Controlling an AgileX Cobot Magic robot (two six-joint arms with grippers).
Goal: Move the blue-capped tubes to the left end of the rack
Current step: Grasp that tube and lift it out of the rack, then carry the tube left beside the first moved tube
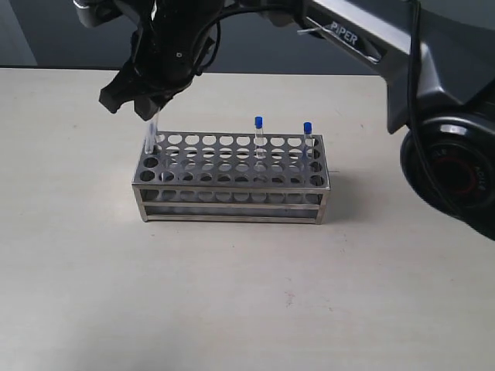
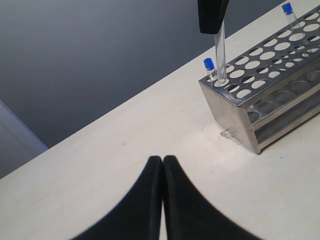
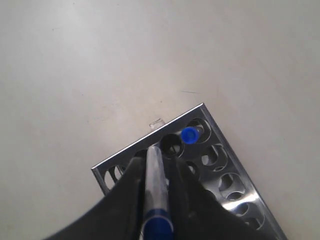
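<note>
Right wrist view showed me the right jaws partway closed on one blue-capped tube (image 3: 154, 175), gripping its clear body just below the cap. Left wrist view showed that tube hanging upright beneath those jaws, its lower end at a hole in the end row of the rack (image 2: 230, 117). A second tube (image 2: 209, 67) with a blue cap sat in the corner hole, just beside the held one and lower than the jaws. Exterior view showed two more blue-capped tubes, a third tube (image 1: 258, 135) and a fourth tube (image 1: 307, 139). Both stood in the rack well away from the right jaws, toward its other end. My left jaws were pressed fully together, holding nothing, well above the bare counter (image 2: 100, 165) and well apart from the rack.
</note>
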